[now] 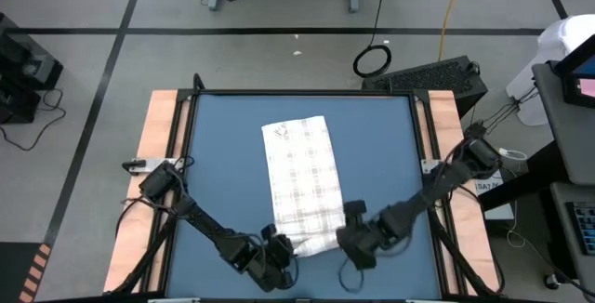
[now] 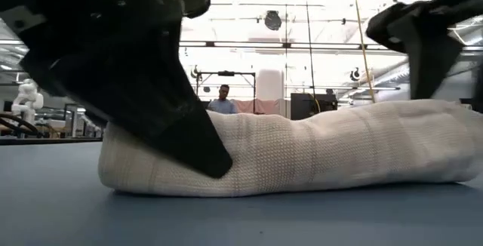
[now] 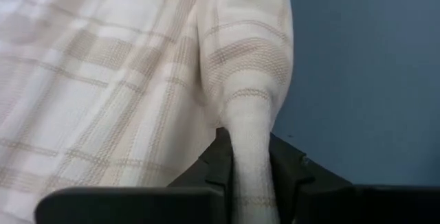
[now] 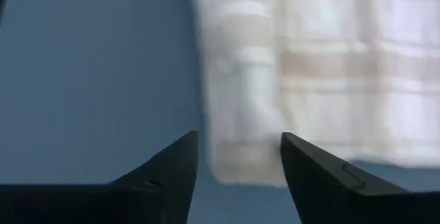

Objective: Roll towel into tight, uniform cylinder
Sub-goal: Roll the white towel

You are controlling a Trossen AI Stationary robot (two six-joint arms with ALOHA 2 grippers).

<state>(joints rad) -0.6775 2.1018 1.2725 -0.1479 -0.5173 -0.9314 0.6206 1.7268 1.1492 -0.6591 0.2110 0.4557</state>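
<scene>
The left fingers [image 3: 223, 162] were pinched on the rolled near edge of the towel [image 1: 301, 177]. The right fingers [image 4: 309, 165] stood apart and empty, just off the roll's other end. The towel lay mid-mat [image 1: 214, 145] on the worktop, its far part still flat, with only a short, loose roll at the near end. It looked light, soft and limp, prone to sagging between grips, so taking hold at both roll ends seemed best.

Overhead camera looks straight down; low one sits level, close; all views share the towel [image 1: 302, 177]
</scene>
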